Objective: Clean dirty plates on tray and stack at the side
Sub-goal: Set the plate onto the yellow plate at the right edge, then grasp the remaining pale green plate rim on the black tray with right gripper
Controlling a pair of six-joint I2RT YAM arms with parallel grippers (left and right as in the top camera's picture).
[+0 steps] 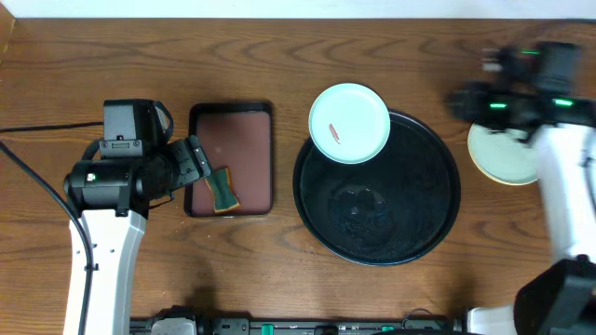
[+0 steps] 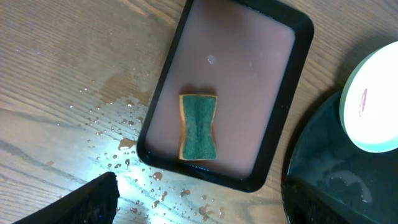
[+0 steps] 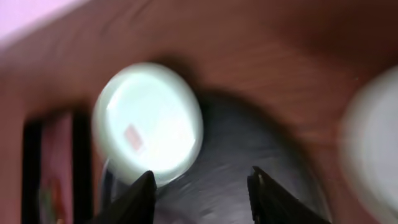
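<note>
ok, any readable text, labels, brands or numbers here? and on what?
None readable.
The mint-green plate bears only a reddish smear, no writing.
The sponge, the reddish-brown tray and the black tray show no markings.
The green indicator lights in the overhead view have no legible lettering beside them.
The right wrist view is too blurred to read.

Brown wood-grain table (image 1: 233,56) (scattered water droplets (image 2: 118,158) in bright light), pale strip (image 1: 279,7) along its far edge.

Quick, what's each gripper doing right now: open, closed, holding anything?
Left gripper: open, holding nothing, near the sponge.
Right gripper: open, nothing between its fingers.
</note>
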